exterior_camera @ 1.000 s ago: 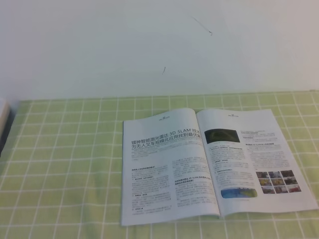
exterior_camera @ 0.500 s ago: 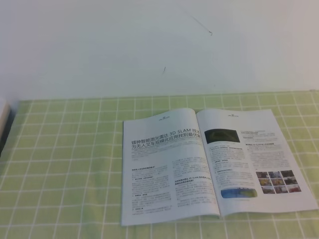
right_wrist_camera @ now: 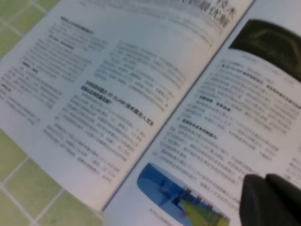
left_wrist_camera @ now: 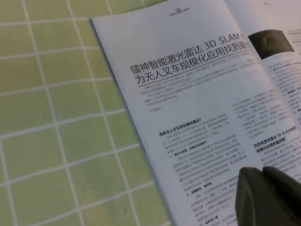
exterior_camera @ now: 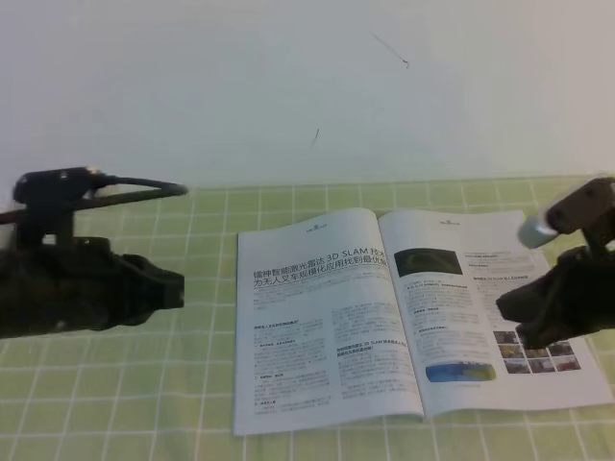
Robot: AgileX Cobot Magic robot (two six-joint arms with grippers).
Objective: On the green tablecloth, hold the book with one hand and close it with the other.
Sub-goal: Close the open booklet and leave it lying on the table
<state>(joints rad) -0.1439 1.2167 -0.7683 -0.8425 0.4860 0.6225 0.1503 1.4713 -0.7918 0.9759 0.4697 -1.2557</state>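
The green tablecloth covers the whole table under me. The book lies open and flat on it, right of centre, spine running toward the wall. My left gripper hangs over bare cloth, well to the left of the book's left page; its fingers look pressed together. My right gripper hovers over the right page's outer half, near the small photos; its fingers seem together too.

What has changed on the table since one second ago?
Both arms came into view: the left tool from the left edge, the right tool from the right, above the open book's right page. Neither holds anything. The book lies open and unmoved on the green tablecloth.
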